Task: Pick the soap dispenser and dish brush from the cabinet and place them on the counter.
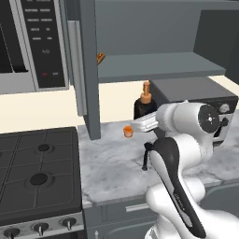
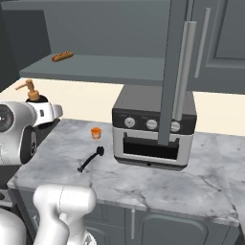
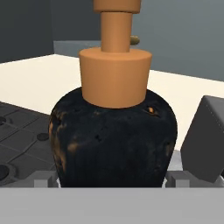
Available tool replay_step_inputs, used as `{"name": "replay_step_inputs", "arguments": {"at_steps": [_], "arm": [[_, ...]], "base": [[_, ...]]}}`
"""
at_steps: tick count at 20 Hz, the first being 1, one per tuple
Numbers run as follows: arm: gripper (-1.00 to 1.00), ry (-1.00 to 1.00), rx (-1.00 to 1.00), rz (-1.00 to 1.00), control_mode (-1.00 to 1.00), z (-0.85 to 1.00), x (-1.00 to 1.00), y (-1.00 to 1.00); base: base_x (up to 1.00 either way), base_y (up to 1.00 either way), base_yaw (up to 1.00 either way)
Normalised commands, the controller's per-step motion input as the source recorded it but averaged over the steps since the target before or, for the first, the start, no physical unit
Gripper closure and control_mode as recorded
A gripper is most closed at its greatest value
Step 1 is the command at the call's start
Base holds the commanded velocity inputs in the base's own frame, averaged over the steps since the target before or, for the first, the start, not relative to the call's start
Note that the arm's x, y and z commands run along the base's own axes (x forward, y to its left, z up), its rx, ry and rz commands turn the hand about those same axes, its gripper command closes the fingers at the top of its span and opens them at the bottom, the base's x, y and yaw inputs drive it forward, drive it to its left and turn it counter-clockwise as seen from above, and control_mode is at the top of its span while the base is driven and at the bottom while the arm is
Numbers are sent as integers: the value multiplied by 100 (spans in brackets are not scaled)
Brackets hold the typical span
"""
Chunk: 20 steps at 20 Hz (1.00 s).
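The soap dispenser [image 3: 114, 131], a black bottle with an orange pump, stands upright between the fingertips of my gripper [image 3: 111, 177]. The fingers [image 3: 46, 177] flank its base and the gripper is open. From the base cameras the white hand [image 1: 142, 123] [image 2: 49, 114] covers the lower part of the soap dispenser [image 1: 145, 101] [image 2: 32, 92] at the back of the marble counter [image 1: 112, 163] [image 2: 143, 182]; its base is hidden. The dish brush [image 1: 147, 156] [image 2: 91, 160] lies flat on the counter in front. Above, the cabinet [image 1: 154, 65] [image 2: 95, 64] is open.
A tiny orange cup [image 1: 128, 131] [image 2: 96, 132] sits by the bottle. A toaster oven [image 2: 153, 129] [image 1: 200, 93] fills the counter's right. The open cabinet door [image 1: 88, 70] [image 2: 174, 72] hangs over the counter. Stove [image 1: 37, 172] and microwave [image 1: 32, 42] are left. A bun [image 2: 62, 56] lies on the shelf.
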Motion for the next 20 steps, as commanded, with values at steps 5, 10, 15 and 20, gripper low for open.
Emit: {"name": "replay_step_inputs", "arguments": {"at_steps": [5, 10, 15, 20], "arm": [[100, -12, 0, 0, -100, -51, 5, 19], [100, -2, 2, 0, -100, -55, 20, 19], [100, 1, 3, 0, -100, -55, 26, 14], [100, -2, 4, 0, -100, -45, 29, 12]], "base": [[0, 0, 0], [0, 0, 0], [0, 0, 0], [0, 0, 0]]}}
